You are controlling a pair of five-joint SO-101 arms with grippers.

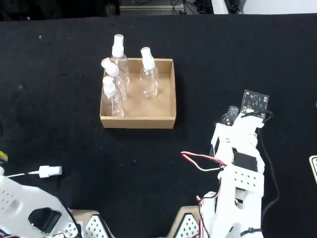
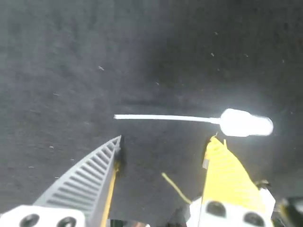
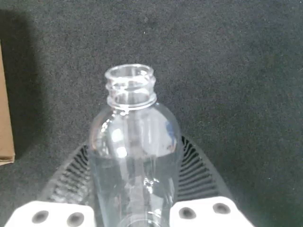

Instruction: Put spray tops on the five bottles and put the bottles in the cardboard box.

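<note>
- Right gripper (image 3: 137, 146) clasps the open bottle (image 3: 135, 127) upright between its jaws, leaving the neck free for capping.
- Left gripper (image 2: 166, 142) gapes, with the spray top (image 2: 246, 122) just beyond its tips, awaiting pickup.

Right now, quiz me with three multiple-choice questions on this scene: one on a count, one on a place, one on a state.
1. How many bottles stand in the box? A three; B four; C five.
2. Where is the loose spray top? A in the box; B on a bottle; C on the table.
3. The right gripper is: A shut on a bottle; B open; C shut, empty.
Answers: B, four capped ones show; C, it lies on bare table; A, its fingers hug the bottle.
</note>
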